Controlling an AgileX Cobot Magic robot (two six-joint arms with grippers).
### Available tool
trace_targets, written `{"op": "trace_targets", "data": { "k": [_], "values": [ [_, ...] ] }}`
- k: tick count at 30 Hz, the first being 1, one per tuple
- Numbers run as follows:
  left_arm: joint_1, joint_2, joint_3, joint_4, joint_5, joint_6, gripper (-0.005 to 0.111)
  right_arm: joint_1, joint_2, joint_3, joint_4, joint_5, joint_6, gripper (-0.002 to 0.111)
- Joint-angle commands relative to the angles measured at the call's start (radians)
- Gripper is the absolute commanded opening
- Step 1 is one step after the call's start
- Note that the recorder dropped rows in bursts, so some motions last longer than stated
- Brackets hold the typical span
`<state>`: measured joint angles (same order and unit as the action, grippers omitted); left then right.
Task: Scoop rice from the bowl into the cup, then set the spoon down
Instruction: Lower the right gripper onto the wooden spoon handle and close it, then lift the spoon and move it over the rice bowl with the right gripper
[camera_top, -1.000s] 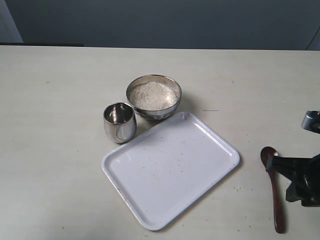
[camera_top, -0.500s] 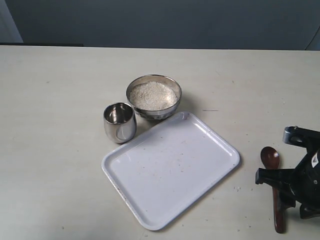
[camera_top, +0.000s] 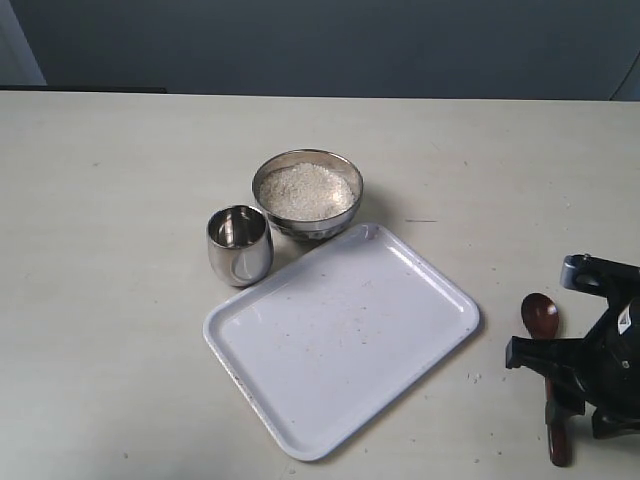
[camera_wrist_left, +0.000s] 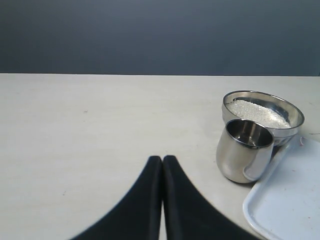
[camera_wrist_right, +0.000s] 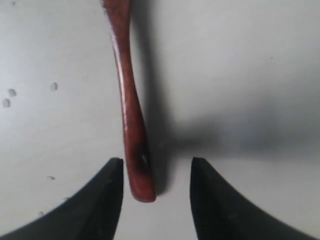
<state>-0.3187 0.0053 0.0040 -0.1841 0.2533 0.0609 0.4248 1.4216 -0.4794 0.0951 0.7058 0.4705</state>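
The wooden spoon (camera_top: 541, 316) lies flat on the table at the right, its oval bowl pointing away and its handle (camera_wrist_right: 128, 100) running toward the near edge. My right gripper (camera_wrist_right: 155, 165) is open, low over the handle's end, with a finger on each side and nothing gripped; in the exterior view it (camera_top: 560, 415) covers most of the handle. The steel bowl (camera_top: 340, 212) holds a mound of rice (camera_top: 305, 190). The cup (camera_top: 239, 245) stands upright just in front-left of the bowl. My left gripper (camera_wrist_left: 162, 159) is shut and empty, left of the cup (camera_wrist_left: 244, 151).
A white rectangular tray (camera_top: 340, 335) lies angled between the cup and the spoon, with one corner close to the bowl. A few stray grains (camera_wrist_right: 7, 97) dot the table beside the spoon handle. The table's far edge meets a dark wall.
The right arm has come down toward the near edge over the spoon handle, now straddling its end. Spoon, bowl, cup and tray have not moved.
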Motion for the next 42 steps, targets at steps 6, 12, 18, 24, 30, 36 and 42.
{"op": "trace_targets", "data": {
  "k": [6, 12, 18, 24, 30, 36, 42],
  "values": [
    [-0.003, -0.005, -0.004, 0.002, -0.013, -0.007, 0.001, 0.089, 0.048, 0.005, -0.067, -0.057, 0.039, 0.042],
    [-0.003, -0.005, -0.004, 0.002, -0.013, -0.007, 0.001, 0.089, 0.134, 0.005, -0.067, -0.057, 0.039, 0.042],
    [-0.003, -0.005, -0.004, 0.002, -0.013, -0.007, 0.001, 0.089, 0.153, 0.005, -0.067, -0.061, 0.039, 0.042],
    [-0.003, -0.005, -0.004, 0.002, -0.013, -0.007, 0.001, 0.089, 0.153, 0.005, -0.057, -0.067, 0.039, 0.023],
    [-0.003, -0.005, -0.004, 0.002, -0.013, -0.007, 0.001, 0.089, 0.153, 0.005, -0.07, -0.06, -0.01, 0.002],
    [-0.003, -0.005, -0.004, 0.002, -0.013, -0.007, 0.001, 0.089, 0.121, -0.05, -0.139, 0.094, -0.042, -0.001],
    [-0.003, -0.005, -0.004, 0.002, -0.013, -0.007, 0.001, 0.098, 0.033, -0.191, -0.202, 0.288, -0.193, -0.001]
  ]
}}
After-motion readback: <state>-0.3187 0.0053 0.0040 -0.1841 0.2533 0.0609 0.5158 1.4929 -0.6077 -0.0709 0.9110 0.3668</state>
